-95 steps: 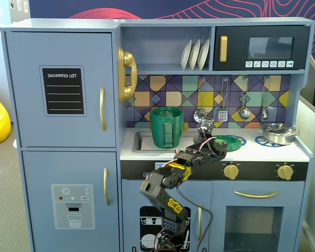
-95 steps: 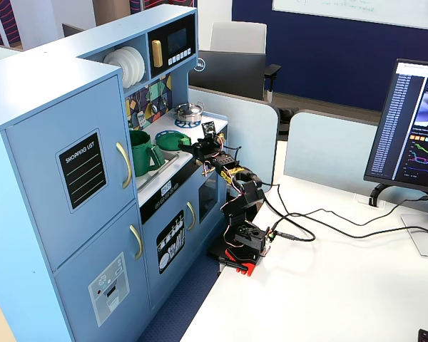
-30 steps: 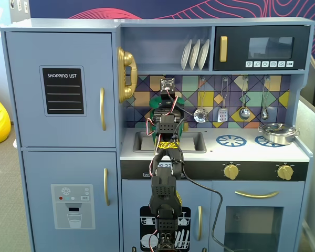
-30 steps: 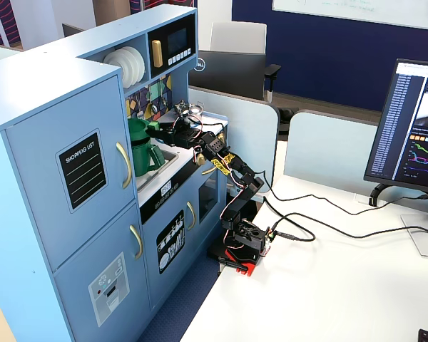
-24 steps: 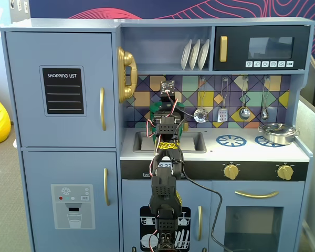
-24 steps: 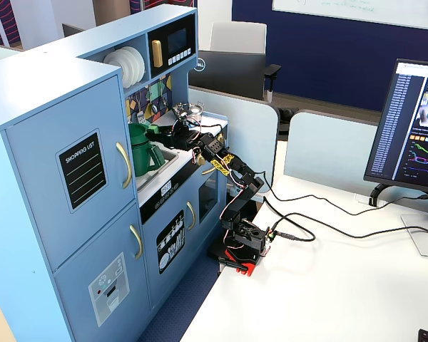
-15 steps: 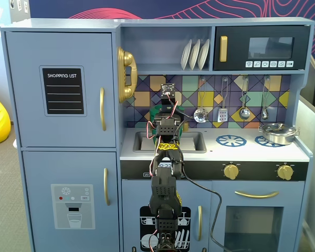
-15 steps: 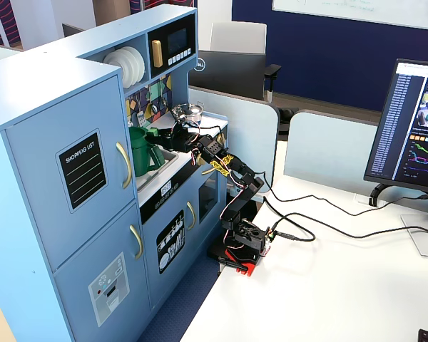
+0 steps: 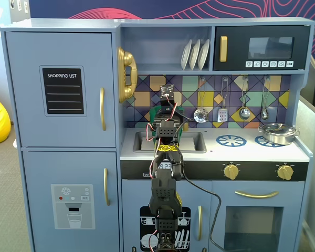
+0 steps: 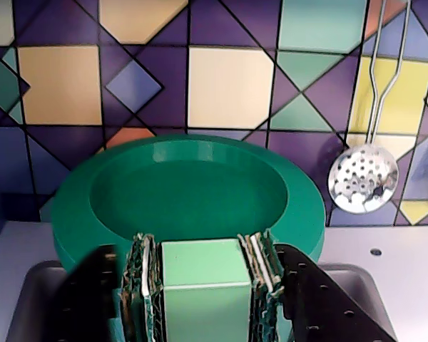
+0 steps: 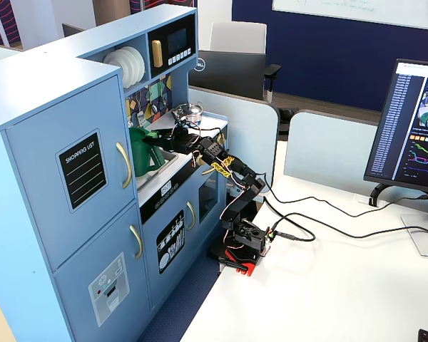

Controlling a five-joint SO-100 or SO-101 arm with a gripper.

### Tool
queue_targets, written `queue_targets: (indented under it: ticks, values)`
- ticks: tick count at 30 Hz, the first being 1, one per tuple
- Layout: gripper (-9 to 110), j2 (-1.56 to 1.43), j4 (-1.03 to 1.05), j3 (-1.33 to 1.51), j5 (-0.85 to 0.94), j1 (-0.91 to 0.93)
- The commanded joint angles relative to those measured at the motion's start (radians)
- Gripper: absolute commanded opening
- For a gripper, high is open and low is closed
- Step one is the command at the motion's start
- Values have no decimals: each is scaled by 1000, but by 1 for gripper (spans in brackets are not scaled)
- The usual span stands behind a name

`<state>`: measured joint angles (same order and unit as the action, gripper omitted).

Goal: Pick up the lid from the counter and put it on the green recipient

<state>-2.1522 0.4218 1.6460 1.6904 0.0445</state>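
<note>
My gripper (image 10: 203, 242) is shut on the light-green knob (image 10: 203, 285) of the lid (image 10: 192, 178), a round dark-green disc with a sunken middle, held level in front of the tiled backsplash. In a fixed view the gripper (image 11: 155, 139) holds it at the top of the green recipient (image 11: 139, 160), which stands in the sink at the counter's left. I cannot tell whether the lid rests on the pot or hangs just above it. In the front fixed view the arm hides most of the pot; a green edge (image 9: 154, 116) shows. The white counter (image 10: 389, 249) lies below.
The sink recess (image 9: 191, 142) is right under the gripper. A shiny steel pot (image 9: 276, 133) sits on the right burner print. A skimmer (image 10: 362, 178) and other utensils hang on the backsplash. The tall fridge cabinet (image 9: 63, 84) walls off the left.
</note>
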Motion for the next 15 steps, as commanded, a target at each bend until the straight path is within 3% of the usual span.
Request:
queue_targets:
  ticks: [1,6,15]
  values:
    - [25,-84,-2,-63,23,-8]
    - [25,-236,175,-12,46,-11]
    - [19,-609,509,353,34,11]
